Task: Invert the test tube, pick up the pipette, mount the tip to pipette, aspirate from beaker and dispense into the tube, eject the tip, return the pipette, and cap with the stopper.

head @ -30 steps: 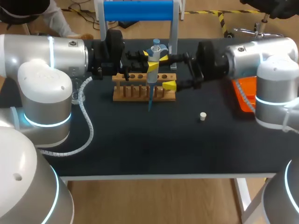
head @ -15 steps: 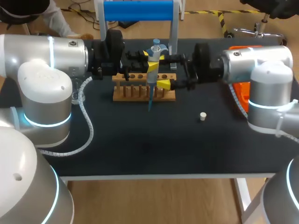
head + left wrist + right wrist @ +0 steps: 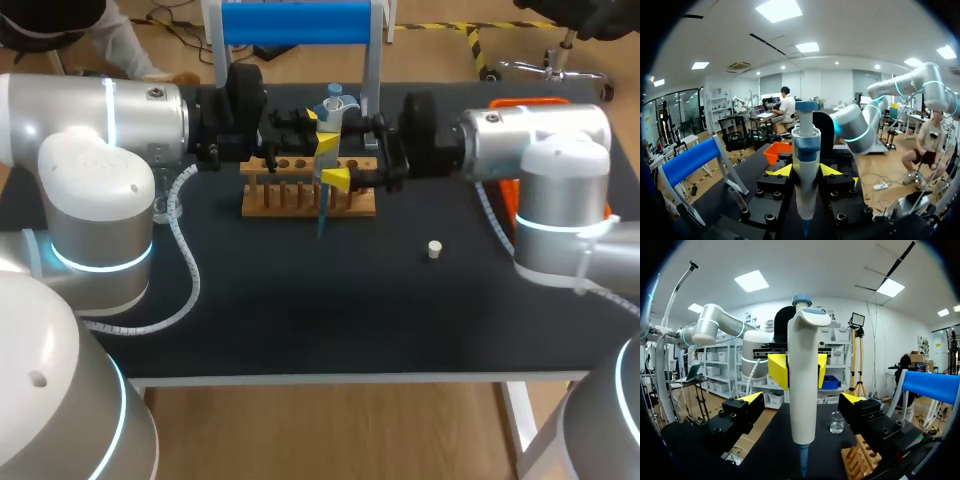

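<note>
From above, the pipette [image 3: 326, 165] stands upright over the wooden rack [image 3: 290, 198] on the counter [image 3: 300, 300]; in the left wrist view the left gripper [image 3: 806, 171] pinches its body; in the right wrist view the right gripper [image 3: 802, 399] has its fingers [image 3: 751, 398] spread wide either side, not touching.

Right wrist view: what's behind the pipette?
The left hand, its yellow fingers on both sides of the pipette. Farther back, a beaker stands on the table, just clear of the pipette. The pipette body covers the hand's middle, so its palm is not visible.
</note>
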